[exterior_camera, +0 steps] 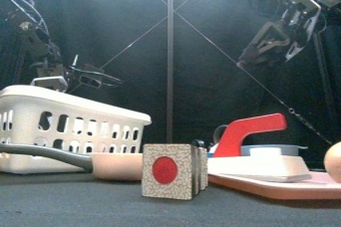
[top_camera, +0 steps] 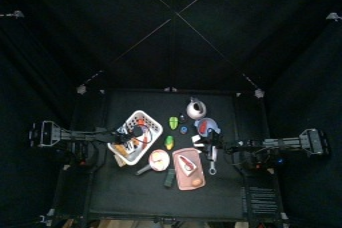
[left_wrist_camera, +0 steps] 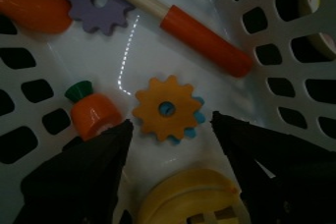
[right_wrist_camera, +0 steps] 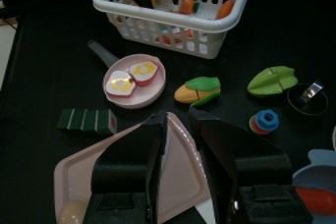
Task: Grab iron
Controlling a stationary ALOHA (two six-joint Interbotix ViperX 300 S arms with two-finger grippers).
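- Iron's surroundings first: the black desk [top_camera: 123, 197] carried the toys, and the white basket [exterior_camera: 67, 121] stood on its left side.
- The left hand [left_wrist_camera: 171, 126] hung inside that basket, released and empty, with an orange gear [left_wrist_camera: 168, 110] below its jaws. It looked to have no part in the grab.
- The pink board [right_wrist_camera: 92, 174] lay under the right hand [right_wrist_camera: 178, 118], which was raised clear of the desk, jaws apart and holding nothing.
- The iron [exterior_camera: 253, 136], red-handled, stood upright on its base on the pink board, untouched.
- The step in hand seemed to be the approach. Next, the right hand would need to swing over the iron, line its jaws across the red handle, descend and clench.
- The small block [exterior_camera: 168, 168] showed only a red disc; no brand or writing could be read anywhere.
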